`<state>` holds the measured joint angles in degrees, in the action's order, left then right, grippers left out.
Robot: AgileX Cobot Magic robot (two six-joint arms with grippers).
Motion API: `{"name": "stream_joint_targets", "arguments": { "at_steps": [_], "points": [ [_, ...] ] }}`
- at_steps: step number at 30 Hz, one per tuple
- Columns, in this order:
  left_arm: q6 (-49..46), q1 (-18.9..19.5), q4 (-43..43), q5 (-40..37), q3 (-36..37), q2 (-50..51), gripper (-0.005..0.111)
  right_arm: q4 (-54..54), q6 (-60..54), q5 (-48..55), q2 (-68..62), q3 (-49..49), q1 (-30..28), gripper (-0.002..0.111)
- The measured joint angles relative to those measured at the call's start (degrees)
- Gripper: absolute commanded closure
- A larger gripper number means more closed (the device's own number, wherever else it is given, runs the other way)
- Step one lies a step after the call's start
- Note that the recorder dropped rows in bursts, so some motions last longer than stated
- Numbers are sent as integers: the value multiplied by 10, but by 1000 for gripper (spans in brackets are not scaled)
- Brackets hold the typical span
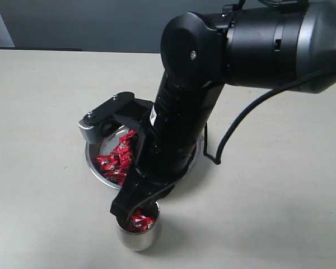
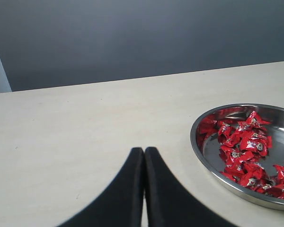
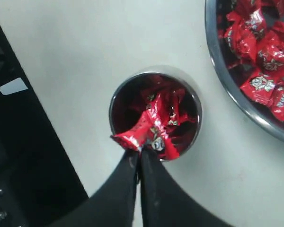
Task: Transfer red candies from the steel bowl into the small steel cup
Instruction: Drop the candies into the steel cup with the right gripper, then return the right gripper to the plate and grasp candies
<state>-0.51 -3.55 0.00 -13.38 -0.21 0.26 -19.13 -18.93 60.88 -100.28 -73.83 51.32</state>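
- While the right gripper (image 3: 139,153) hangs over the small steel cup (image 3: 110,111), its jaws are pinched almost together on one held candy (image 3: 149,132).
- Cup mouth lies straight below the tips. The wrapper lies over it, almost all within the rim.
- Judgement: letting go here risks a spill onto the table (image 3: 61,47); shift toward the cup's centre first.
- More red candies (image 3: 260,56) lie in the steel bowl (image 3: 215,56), just beside the cup.
- Off-task: left gripper (image 2: 143,153) clenched, empty, well away from the bowl; right arm is nearer.
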Motion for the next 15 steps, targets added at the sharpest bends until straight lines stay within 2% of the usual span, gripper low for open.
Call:
{"name": "stream_joint_targets", "arguments": {
  "at_steps": [3,5,11,15],
  "points": [
    [0,0,0,0,0,0,106,0,-10,1,0,0,0,71],
    [0,0,0,0,0,0,106,0,-12,1,0,0,0,66],
    [0,0,0,0,0,0,106,17,-10,-38,0,0,0,66],
    [0,0,0,0,0,0,106,90,58,-147,-3,0,0,66]
  ]
}}
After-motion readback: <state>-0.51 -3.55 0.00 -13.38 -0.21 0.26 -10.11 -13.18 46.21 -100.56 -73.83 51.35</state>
